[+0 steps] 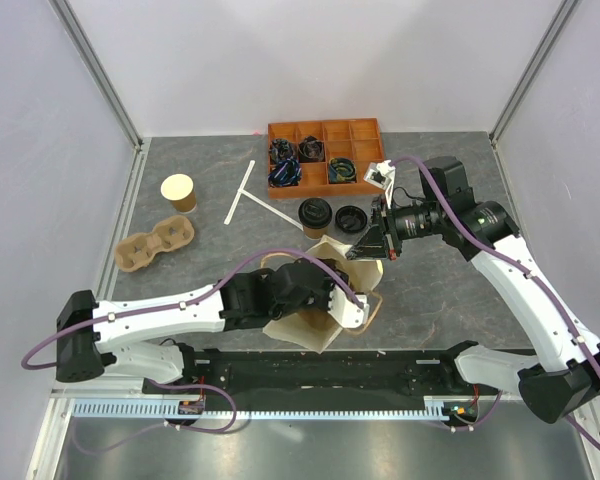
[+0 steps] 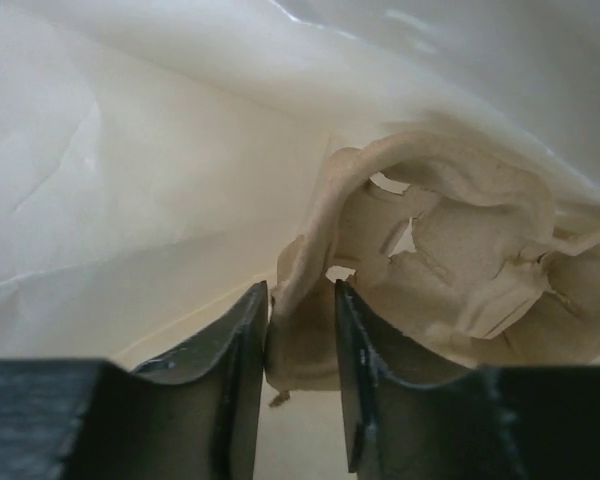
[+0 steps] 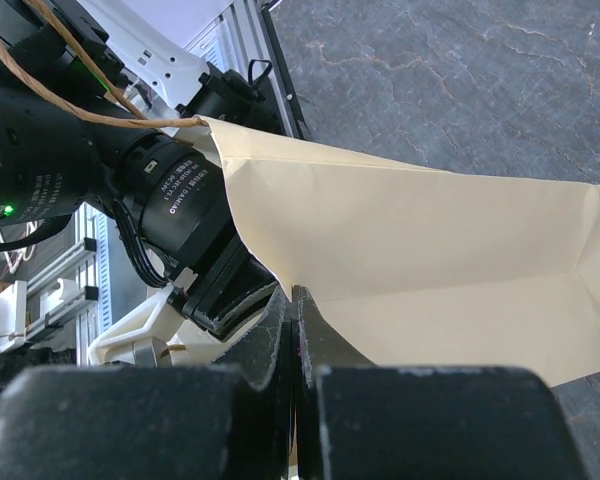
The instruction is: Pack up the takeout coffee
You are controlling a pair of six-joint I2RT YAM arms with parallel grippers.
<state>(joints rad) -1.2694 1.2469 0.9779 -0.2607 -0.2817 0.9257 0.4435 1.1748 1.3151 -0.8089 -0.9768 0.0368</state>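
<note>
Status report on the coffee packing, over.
Right fingers shut on paper bag rim. Left fingers astride pulp carrier inside bag, grip unclear. Takeout coffee on table behind bag, unpacked.

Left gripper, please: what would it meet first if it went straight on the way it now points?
The left gripper would meet the tan moulded-pulp cup carrier at once: its rim sits between the fingertips. Behind it lies the cream paper bag wall, depth unclear.

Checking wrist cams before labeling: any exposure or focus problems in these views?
Left wrist: paper bag interior washed out, near-white; left fingers dark, soft. Right wrist: right fingers blurred, bag sharp. Top external: evenly lit, sharp, no glare on table.
</note>
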